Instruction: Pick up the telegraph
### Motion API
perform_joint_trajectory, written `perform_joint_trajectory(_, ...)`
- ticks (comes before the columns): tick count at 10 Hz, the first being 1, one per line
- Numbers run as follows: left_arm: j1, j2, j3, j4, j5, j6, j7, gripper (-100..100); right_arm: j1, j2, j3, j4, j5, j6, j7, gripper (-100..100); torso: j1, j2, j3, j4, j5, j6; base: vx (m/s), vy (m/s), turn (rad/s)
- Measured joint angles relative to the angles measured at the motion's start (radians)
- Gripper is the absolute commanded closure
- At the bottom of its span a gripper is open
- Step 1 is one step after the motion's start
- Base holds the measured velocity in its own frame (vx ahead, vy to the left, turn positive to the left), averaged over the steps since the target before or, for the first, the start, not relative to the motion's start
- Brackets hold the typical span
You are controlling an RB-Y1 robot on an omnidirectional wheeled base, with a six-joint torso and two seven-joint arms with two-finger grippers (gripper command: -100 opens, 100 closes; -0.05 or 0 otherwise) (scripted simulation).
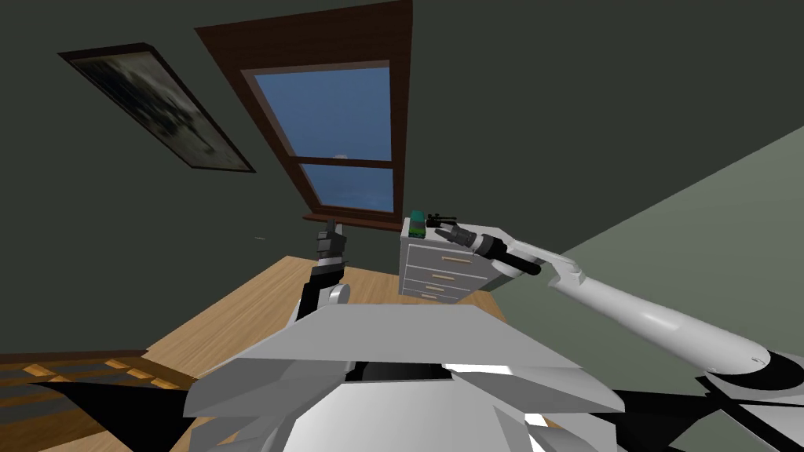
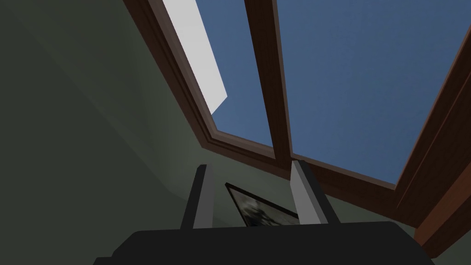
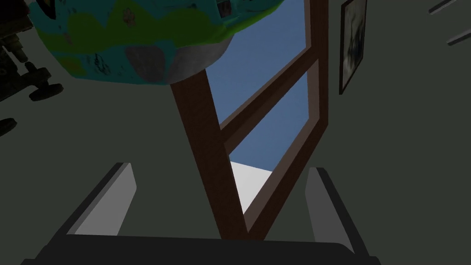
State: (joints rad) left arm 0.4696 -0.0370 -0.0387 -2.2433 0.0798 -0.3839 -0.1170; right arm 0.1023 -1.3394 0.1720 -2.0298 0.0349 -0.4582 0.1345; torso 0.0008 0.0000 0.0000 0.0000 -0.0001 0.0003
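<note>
While right gripper (image 3: 220, 170) gapes — telegraph (image 3: 19, 79) dark, knobbed.

Head camera slightly down; both wrists face window (image 1: 334, 129) (shared).

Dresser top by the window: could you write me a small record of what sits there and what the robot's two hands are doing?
dresser: white, with drawers, against the dark wall beside the window
on top: a teal and green object and a small dark telegraph next to it
right gripper: at the dresser top, fingers open, nothing between them; the telegraph lies off to one side
left gripper: raised towards the window, fingers apart, empty
telegraph: not yet gripped
</note>
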Motion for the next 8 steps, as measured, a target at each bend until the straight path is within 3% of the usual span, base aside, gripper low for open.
perform_joint_trajectory(8,0.0,0.0,0.0,0.0,0.0,0.0,0.0,0,-0.037,-0.234,0.044,0.058,0.023,0.002,0.028,-100,0.0,0.0,0.0,0.0,0.0,0.0,-0.001,0.008,0.056)
